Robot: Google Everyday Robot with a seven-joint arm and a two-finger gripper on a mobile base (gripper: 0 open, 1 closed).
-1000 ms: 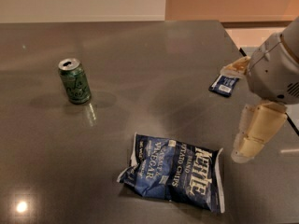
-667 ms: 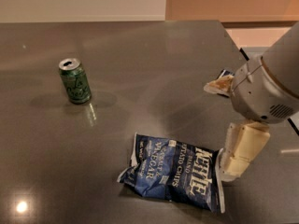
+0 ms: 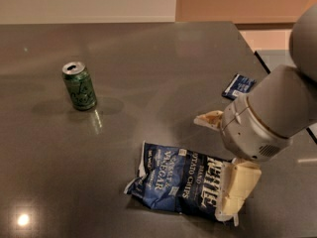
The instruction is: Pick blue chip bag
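The blue chip bag (image 3: 181,185), a large, crinkled dark-blue potato chip bag with white lettering and white edges, lies flat on the dark grey, glossy tabletop (image 3: 148,53). It is in the near centre of the view, with its long axis running left to right and its lettering facing up.

The cream-coloured gripper (image 3: 237,192) points downward at the right end of the bag and covers that edge in the view. The gripper is open; whether it is touching the bag cannot be determined. The gripper hangs from a rounded grey arm housing (image 3: 270,115), which enters from the right edge.

A small flat blue packet (image 3: 238,86) lies beyond the arm, near the right border of the tabletop and well apart from the bag. A green drink can (image 3: 79,86) stands upright far to the left, with its top opened.
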